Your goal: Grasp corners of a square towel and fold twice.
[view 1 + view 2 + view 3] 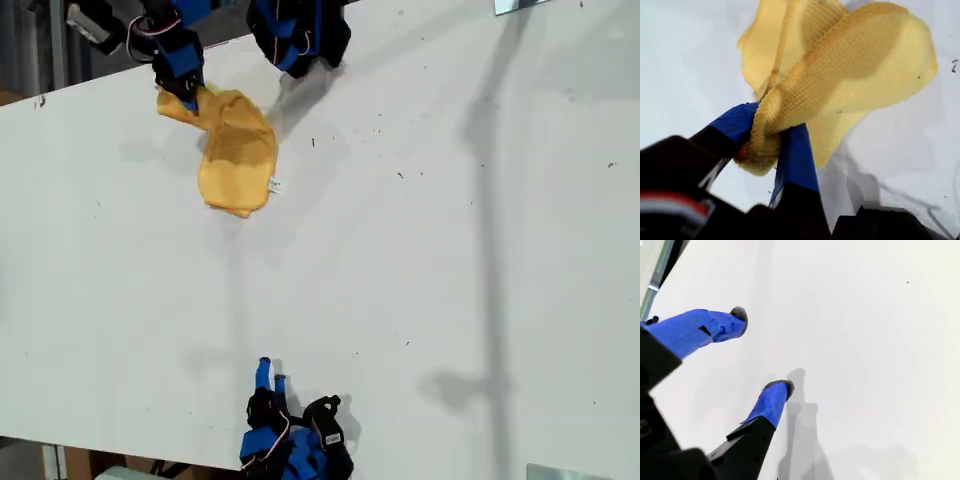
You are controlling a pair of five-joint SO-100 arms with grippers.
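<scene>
- White counter (420, 300) fills the exterior view, bare but for small dark specks and arm shadows.
- You have my first gripper (771, 145) clenched on one of the corners (757, 150) of the towel (236, 152), near the exterior view's top left.
- Only the held end of the cloth looks lifted and bunched, so this reads as the first fold under way, with no fold laid flat yet.
- Its long axis runs from the fingers (799, 155) down toward the exterior view's bottom, free end pointing that way, with the white tag (274, 184) at the edge.
- My second gripper (762, 352) hangs released over bare counter at the exterior view's bottom, well apart.
- Next, you probably need to carry the held corner across and lay it onto the opposite edge.
</scene>
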